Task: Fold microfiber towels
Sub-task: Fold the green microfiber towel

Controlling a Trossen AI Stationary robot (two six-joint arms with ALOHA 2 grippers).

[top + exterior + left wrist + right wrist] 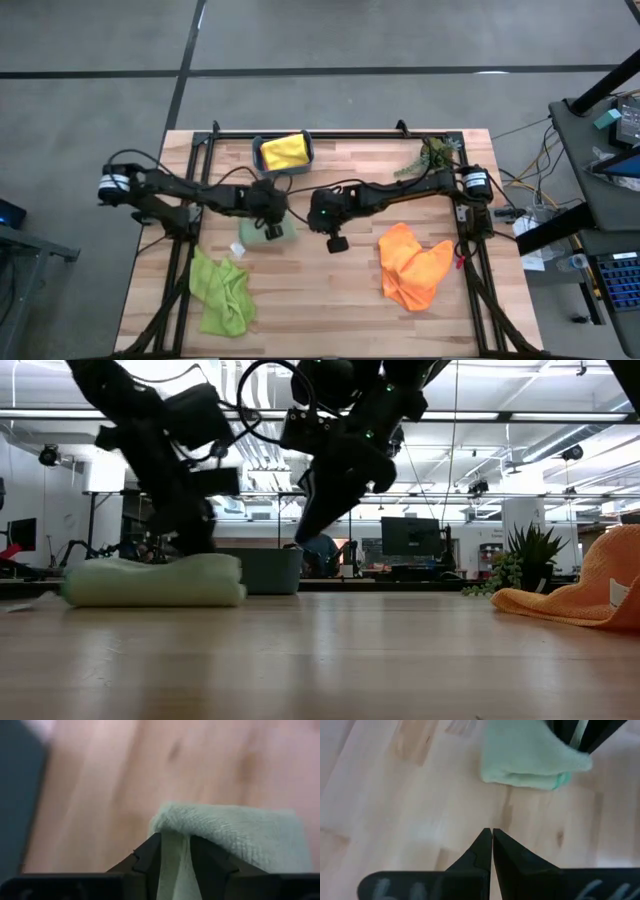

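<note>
Sage-green folded towel (pixel 235 832) sits pinched between the left gripper (pixel 175 855) fingers at its edge. Soft and light, it should bunch easily. Right gripper (pixel 491 837), pressed together and empty, hovers beside it.

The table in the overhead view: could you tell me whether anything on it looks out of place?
Nothing looks damaged. The lime green towel and orange towel lie crumpled and unfolded, while the left gripper pinches the folded sage towel.
</note>
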